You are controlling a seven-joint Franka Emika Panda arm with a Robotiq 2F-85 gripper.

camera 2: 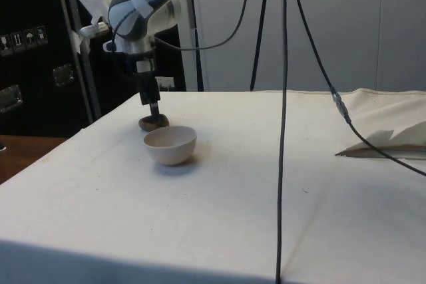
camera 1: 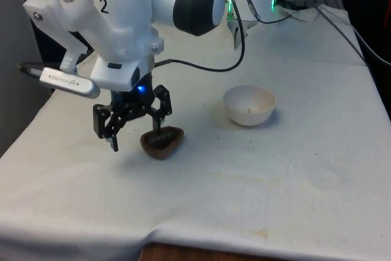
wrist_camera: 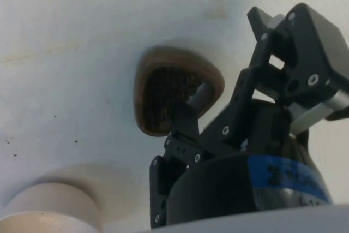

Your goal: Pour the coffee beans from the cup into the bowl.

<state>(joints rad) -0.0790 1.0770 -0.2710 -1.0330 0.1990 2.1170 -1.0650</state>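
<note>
Brown wooden cup (camera 1: 162,142), dark beans inside

On the white-clothed table (camera 1: 293,175) a brown cup (camera 1: 162,142) sits at nine o'clock of the white bowl (camera 1: 249,106), with a black cable (camera 1: 201,65) at eleven.

The front view looks down the length of the bench (camera 1: 293,200) from its near edge, angled slightly downward, with the arm close in the upper left of the frame. The side view sits low at the bench's flank, farther back, looking across the cloth toward dark cabinets (camera 2: 33,51) in the upper left. The wrist view looks straight down from just above the tool (wrist_camera: 218,107), very near the cloth. All three share the brown cup (camera 1: 162,142) and the white bowl (camera 1: 249,105).
</note>
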